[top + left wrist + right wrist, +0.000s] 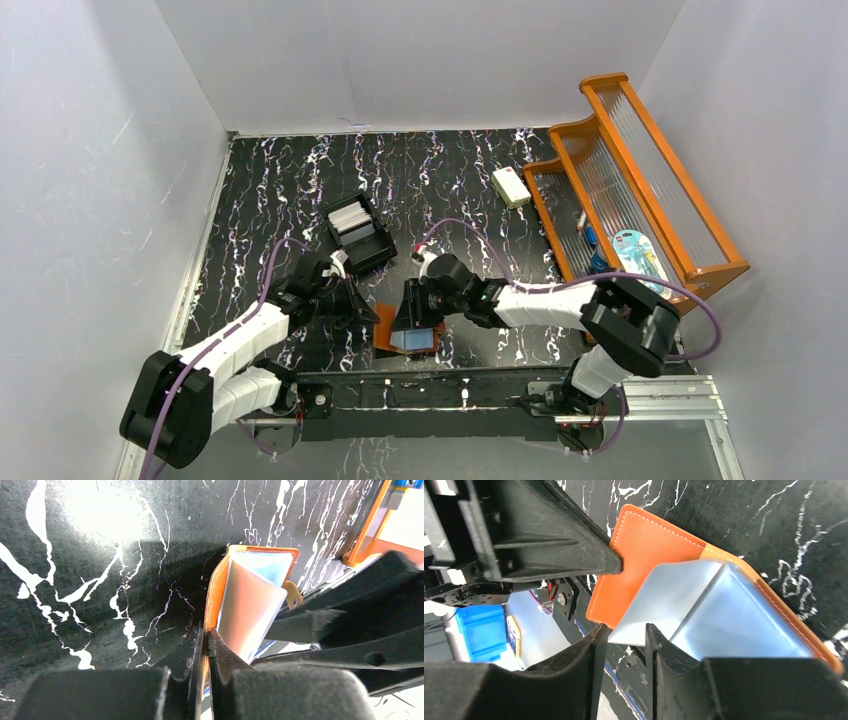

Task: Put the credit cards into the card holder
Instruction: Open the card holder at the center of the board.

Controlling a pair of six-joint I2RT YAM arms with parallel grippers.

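Pinched shut, left fingers grip the orange cover edge of the card holder, open at the table's near edge, while right fingers stand part-open around its pale inner flap.

Your top view is bright and evenly lit from above: the white walls read clean, the table shows crisp marbling, and only soft shadows sit under the arms. In your left wrist view a hard glare patch burns out the table at upper left, a deep shadow lies beside the card holder, and the fingers close to the lens are blurred. In your right wrist view the card holder's pale inner flap carries a soft sheen, while the nearest fingers and the lower-left background are out of focus
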